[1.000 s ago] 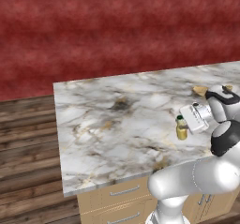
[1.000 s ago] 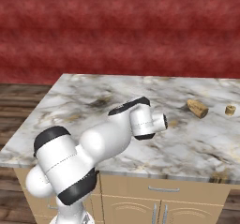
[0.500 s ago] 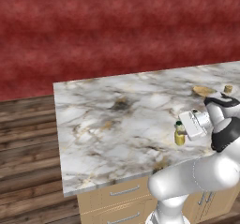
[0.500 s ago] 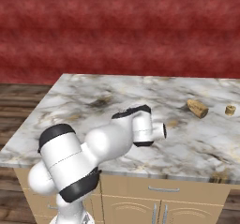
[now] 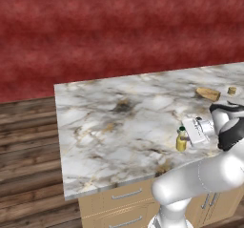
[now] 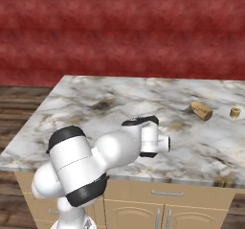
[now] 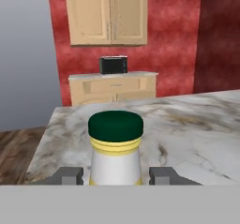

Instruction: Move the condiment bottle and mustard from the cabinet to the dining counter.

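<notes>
Lowered since a second ago, your gripper [image 7: 116, 176] clamps the mustard [image 5: 181, 139] near the counter [image 5: 119, 127]; release it, then fetch the dark bottle.

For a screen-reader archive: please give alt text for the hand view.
The mustard, yellow with a dark green cap, stands upright between the gripper fingertips above the dining counter. Beyond, a closed cabinet hangs on a red wall.
</notes>
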You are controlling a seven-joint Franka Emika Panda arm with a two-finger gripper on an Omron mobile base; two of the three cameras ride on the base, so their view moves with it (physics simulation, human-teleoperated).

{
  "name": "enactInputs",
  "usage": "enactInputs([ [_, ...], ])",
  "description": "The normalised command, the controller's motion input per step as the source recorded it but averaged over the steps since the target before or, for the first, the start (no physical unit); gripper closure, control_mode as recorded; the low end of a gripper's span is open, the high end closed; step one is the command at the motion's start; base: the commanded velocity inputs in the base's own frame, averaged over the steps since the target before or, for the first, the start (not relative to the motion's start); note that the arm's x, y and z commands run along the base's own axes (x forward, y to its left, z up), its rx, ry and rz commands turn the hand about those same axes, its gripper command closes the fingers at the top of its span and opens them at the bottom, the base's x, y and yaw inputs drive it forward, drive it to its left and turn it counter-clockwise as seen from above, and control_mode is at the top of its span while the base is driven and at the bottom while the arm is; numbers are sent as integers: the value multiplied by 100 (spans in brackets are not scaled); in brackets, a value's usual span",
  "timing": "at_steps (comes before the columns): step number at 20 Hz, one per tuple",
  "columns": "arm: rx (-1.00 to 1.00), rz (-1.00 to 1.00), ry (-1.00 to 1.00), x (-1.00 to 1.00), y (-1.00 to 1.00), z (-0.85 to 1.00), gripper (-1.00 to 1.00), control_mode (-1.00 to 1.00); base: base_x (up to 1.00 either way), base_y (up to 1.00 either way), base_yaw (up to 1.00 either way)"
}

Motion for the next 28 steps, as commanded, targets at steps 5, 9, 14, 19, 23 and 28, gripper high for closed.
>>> enactInputs([
  [5, 4, 0, 0, 0, 0, -10, 100, -100, 0, 0, 0],
  [9, 3, 0, -1, 0, 0, -11, 100, -100, 0, 0, 0],
  [14, 2, 0, 0, 0, 0, -12, 100, -100, 0, 0, 0],
  [19, 1, 0, -1, 0, 0, -18, 100, -100, 0, 0, 0],
  [23, 0, 0, 0, 0, 0, -29, 100, -100, 0, 0, 0],
  [28, 0, 0, 0, 0, 0, -33, 100, -100, 0, 0, 0],
])
